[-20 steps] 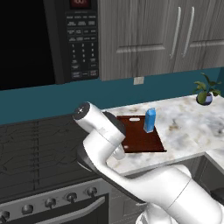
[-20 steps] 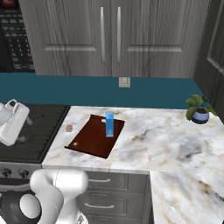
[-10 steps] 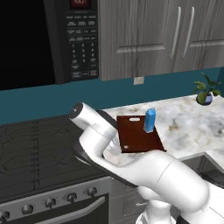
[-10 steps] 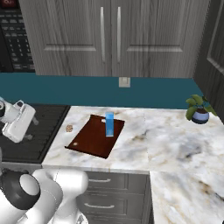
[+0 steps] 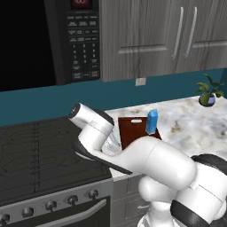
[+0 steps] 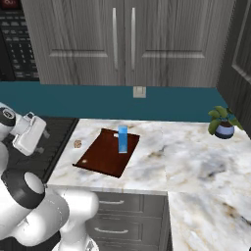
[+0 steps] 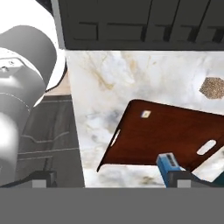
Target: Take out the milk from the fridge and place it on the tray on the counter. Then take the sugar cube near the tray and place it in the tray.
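Marbled stone surface (image 6: 196, 162) carries everything relevant; fridge isn't part of what's left to do

Tray (image 6: 103, 158), dark reddish-brown, lies flat on the surface near the stove end. Rigid board, stays put, nothing to grip there

Milk (image 6: 122, 139) stands upright on the tray's far edge, blue carton, so I'd judge the first half of the task done. In the hand view its top (image 7: 169, 162) peeks in at the bottom

Claw (image 6: 30, 133) hangs over the stove edge, off to the side of the tray and well apart from the cube. Tips sit low in the hand view (image 7: 111, 180) with a wide gap and nothing between them, so spread and empty

Sugar cube (image 6: 77, 144), tiny tan block, sits on bare stone just beside the tray's stove-side edge, not touching it. Speckled in the hand view (image 7: 212, 87)

Handling guess: near weightless, hard but crumbly, easy to flick away. Come straight down, fingers on two opposite flat faces, light squeeze
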